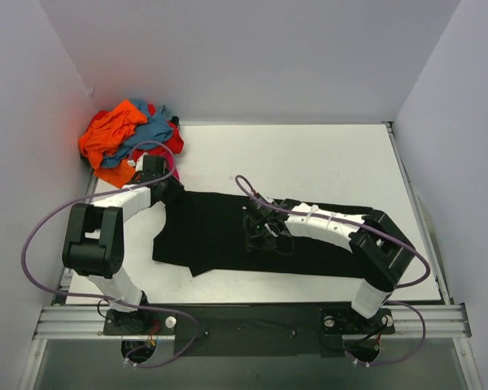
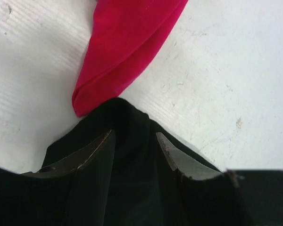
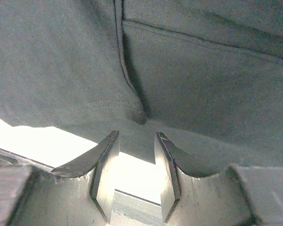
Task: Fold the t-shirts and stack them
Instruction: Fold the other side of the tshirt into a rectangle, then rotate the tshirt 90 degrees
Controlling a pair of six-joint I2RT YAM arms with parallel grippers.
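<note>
A black t-shirt [image 1: 211, 231] lies spread across the middle of the white table [image 1: 309, 158]. My left gripper [image 1: 169, 188] is at the shirt's far-left corner. In the left wrist view the gripper [image 2: 133, 134] has its jaws closing on a bunched ridge of the black cloth [image 2: 127, 188]. My right gripper [image 1: 256, 230] is over the middle of the shirt. In the right wrist view the gripper [image 3: 136, 134] has its jaws narrowly apart, with the cloth's edge [image 3: 193, 84] just beyond the tips and bright table showing below it.
A pile of orange, blue and red shirts [image 1: 126, 138] sits in the back-left corner, just beyond my left gripper. A red sleeve [image 2: 127, 42] from it touches the black shirt's corner. White walls enclose the table; a metal rail [image 1: 252, 313] runs along the near edge.
</note>
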